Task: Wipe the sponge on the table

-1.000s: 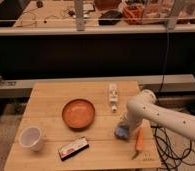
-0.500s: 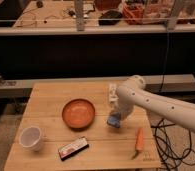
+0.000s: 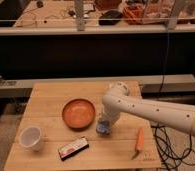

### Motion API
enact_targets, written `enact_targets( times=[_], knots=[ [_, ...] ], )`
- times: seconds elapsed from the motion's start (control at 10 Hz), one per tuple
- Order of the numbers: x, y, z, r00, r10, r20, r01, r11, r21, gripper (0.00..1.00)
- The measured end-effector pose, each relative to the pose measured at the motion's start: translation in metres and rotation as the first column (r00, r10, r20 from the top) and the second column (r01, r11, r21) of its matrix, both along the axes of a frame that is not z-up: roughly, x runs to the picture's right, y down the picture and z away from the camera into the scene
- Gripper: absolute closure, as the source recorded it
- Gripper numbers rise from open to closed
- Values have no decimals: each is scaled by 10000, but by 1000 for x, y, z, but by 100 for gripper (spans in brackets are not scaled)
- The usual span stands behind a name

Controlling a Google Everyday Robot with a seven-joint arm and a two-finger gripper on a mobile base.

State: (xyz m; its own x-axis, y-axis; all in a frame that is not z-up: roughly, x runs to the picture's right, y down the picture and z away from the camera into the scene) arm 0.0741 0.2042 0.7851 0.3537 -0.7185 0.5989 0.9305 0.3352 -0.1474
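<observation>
— Where is the sponge [image 3: 103, 129]?
— Mid-table [image 3: 51, 97], just right of the orange bowl [image 3: 78, 113].
— And the gripper [image 3: 105, 124]?
— Holding the sponge above the table.

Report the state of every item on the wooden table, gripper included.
Light wooden plank table: level, holds everything below except the sponge and gripper.
Round orange bowl: upright, empty.
Small blue-grey sponge: held above the table, just right of the bowl.
Gripper: holding the sponge.
White cup: upright, front left.
Flat black-and-red-white pack: lying flat.
Orange carrot: lying flat, front right.
</observation>
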Motion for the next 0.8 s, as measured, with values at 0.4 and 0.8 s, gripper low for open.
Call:
enact_targets(
  times=[0.4, 0.8],
  knots=[
    [12, 73, -32, 9990, 425, -143, -433, 9975, -566, 91],
    [58, 100, -31, 9844, 1420, -1038, -1507, 9852, -816, 91]
  ],
)
